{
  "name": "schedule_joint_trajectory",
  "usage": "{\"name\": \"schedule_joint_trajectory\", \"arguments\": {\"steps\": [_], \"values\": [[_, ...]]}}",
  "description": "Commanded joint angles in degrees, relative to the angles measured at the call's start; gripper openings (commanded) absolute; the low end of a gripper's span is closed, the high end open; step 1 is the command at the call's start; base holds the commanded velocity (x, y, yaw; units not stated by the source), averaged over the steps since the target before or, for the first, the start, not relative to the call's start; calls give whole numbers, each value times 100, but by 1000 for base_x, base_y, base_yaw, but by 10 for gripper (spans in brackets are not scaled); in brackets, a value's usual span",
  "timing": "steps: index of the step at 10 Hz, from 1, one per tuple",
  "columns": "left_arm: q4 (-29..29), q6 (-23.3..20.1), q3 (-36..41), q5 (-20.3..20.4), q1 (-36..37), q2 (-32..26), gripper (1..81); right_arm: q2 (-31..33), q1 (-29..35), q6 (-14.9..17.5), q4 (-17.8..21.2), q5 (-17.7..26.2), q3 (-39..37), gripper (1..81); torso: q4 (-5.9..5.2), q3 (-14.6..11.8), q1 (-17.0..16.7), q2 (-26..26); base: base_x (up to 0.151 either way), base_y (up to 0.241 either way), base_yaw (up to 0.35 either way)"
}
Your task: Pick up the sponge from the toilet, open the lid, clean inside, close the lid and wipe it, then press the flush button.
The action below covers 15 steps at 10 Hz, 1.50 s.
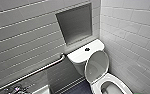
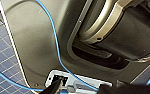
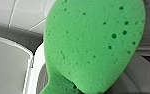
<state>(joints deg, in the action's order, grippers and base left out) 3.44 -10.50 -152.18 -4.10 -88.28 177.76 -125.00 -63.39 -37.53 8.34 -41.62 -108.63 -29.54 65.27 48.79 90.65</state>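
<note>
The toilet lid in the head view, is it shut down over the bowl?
No, the lid stands raised, leaning back toward the tank, and the bowl below it lies open.

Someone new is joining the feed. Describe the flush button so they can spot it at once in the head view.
Find the white toilet in the corner of the tiled walls, below the grey recessed niche. Its flat tank top sits behind the raised lid. The flush button is the small dark round spot in the middle of that top, the only dark mark on it.
</note>
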Motion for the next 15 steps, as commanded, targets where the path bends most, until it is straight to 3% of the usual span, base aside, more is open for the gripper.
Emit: {"name": "schedule_joint_trajectory", "arguments": {"steps": [1,3,6,8,9,12,15], "values": [[-19,-40,-23,-496,-62,-39,811,280,-363,27,-43,655,616,10,0,0,0,0,0,0,0],[-27,-84,-23,-461,-62,5,811,491,-434,157,-69,638,1300,10,0,0,0,0,0,0,0],[-19,-128,-23,-461,-62,23,811,632,-303,791,1,470,2118,10,0,0,0,0,0,0,0],[-19,-128,-14,-452,-70,23,811,693,14,818,1,558,2207,10,0,0,0,0,0,0,0],[-19,-129,-23,-452,-62,23,811,772,286,818,2,777,2233,10,0,0,0,0,0,0,0],[-19,-128,-23,-443,-62,32,811,738,1331,818,1,2033,2234,10,0,0,0,0,0,0,0],[-19,-128,-23,-434,-63,40,811,71,2140,818,1,3280,1401,10,0,0,0,0,0,0,0]]}}
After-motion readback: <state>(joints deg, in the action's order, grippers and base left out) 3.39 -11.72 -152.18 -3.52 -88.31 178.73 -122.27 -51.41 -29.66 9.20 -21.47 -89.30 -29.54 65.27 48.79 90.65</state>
